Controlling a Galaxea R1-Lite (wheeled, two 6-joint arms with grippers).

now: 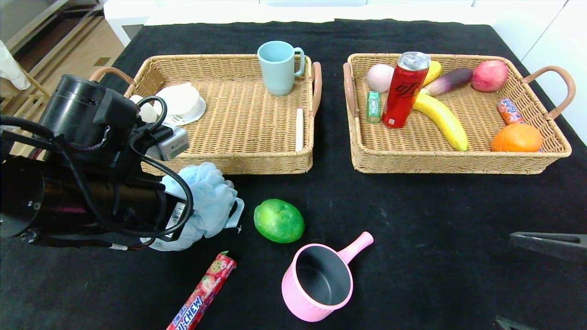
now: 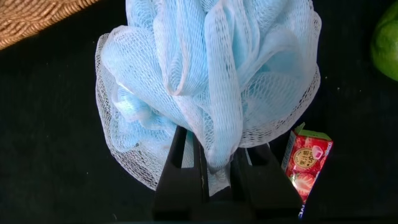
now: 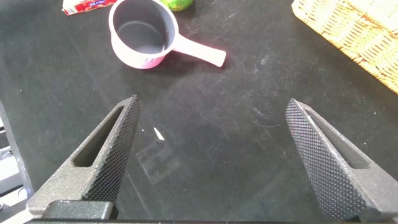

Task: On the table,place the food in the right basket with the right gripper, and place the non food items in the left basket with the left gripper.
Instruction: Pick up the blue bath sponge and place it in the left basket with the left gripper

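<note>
Left gripper is clamped tight on the blue bath pouf, fingers pinched into a fold of mesh near its core, and it rests just in front of the left basket, at about nine o'clock on the table. That pouf looks feather-light, soft and springy, so it should squash rather than slip, and a bite deep in the gathered middle is the safe hold; loose outer netting could tear free or snag on wicker. Nearest the robot at six o'clock lie the Hi-Chew candy stick and the pink saucepan, mouth up, handle pointing away. Right gripper hovers over bare cloth at four o'clock, jaws spread wide, holding nothing. A green fruit sits just beside the pouf toward the centre. Farther off, the left basket already carries a white dish, a teal mug and a pale stick; its near rim is the one thing to clear. At one o'clock the right basket holds a red can, banana, orange and more.
</note>
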